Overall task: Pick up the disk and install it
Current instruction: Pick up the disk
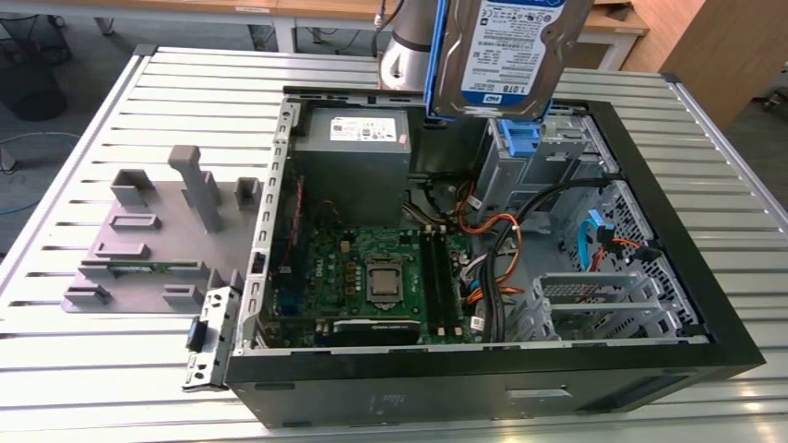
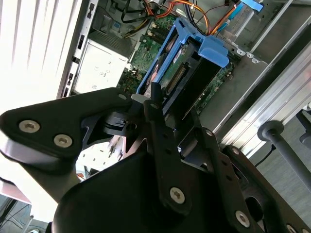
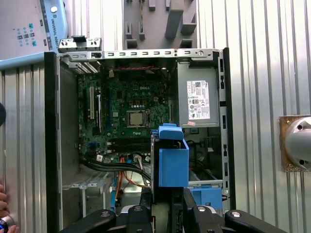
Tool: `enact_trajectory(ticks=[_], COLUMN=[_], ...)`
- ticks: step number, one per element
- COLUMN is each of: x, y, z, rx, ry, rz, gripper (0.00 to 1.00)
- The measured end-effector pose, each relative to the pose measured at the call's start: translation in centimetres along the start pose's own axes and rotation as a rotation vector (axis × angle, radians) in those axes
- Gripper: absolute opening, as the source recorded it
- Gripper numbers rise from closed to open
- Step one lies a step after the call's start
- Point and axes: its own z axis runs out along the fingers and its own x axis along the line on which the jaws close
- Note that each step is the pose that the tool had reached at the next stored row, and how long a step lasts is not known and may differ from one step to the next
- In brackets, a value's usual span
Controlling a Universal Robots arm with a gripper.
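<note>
The disk [image 1: 499, 55], silver-grey with a white-and-blue label and a blue bracket, hangs upright over the back right of the open computer case [image 1: 493, 374]. In the second wrist view my gripper [image 2: 170, 111] is shut on the disk [image 2: 182, 73], black fingers [image 2: 154, 99] clamping its near end. In the first wrist view the disk's blue bracket [image 3: 172, 160] stands edge-on above the gripper [image 3: 167, 206]. A blue drive bay holder [image 1: 523, 138] sits directly below the disk inside the case.
The case holds a grey power supply [image 1: 357, 138], a green motherboard [image 1: 369, 277], cables [image 1: 505, 231] and a metal cage [image 1: 603, 305]. A grey fixture [image 1: 161, 231] lies on the slatted table at the exterior view's left. A person's fingers [image 3: 3, 200] show at the table edge.
</note>
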Motion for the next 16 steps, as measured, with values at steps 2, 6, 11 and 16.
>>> enact_trajectory(ticks=[2, 6, 11, 16], x=[0.14, 0.64, 1.34, 1.81], y=[-0.01, -0.04, -0.08, -0.11], z=[0.00, 0.08, 0.31, 0.53], rx=[0.0000, 0.0000, 0.0000, 0.0000], ry=[0.0000, 0.0000, -0.0001, 0.0000], rz=[0.000, 0.000, 0.000, 0.000], gripper=[0.35, 0.35, 0.35, 0.35])
